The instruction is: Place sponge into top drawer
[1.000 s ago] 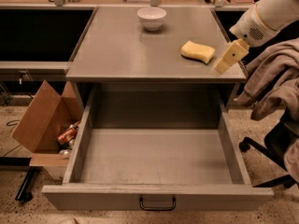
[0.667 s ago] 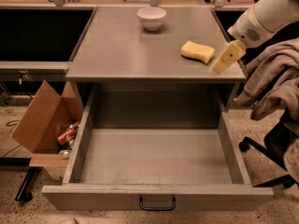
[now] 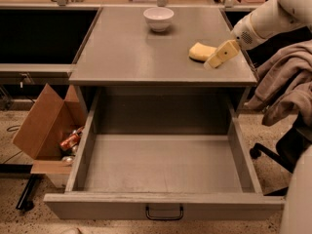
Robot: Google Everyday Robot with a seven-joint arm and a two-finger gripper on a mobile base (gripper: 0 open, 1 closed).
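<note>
The pale-yellow sponge (image 3: 201, 51) lies on the grey cabinet top (image 3: 126, 52), near its right edge. My cream-yellow gripper (image 3: 216, 58) reaches in from the right on a white arm, its tip low over the top, right beside the sponge's right end and partly in front of it. The top drawer (image 3: 163, 211) is pulled fully out below, with a black handle (image 3: 165, 213) at the centre of its front. Nothing shows inside the drawer.
A white bowl (image 3: 158, 18) stands at the back of the cabinet top. A brown cardboard box (image 3: 44, 126) with cans sits on the floor at the left. Grey cloth (image 3: 287, 87) drapes over a chair at the right.
The gripper has shifted a little toward the sponge. The sponge, bowl and drawer have not moved.
</note>
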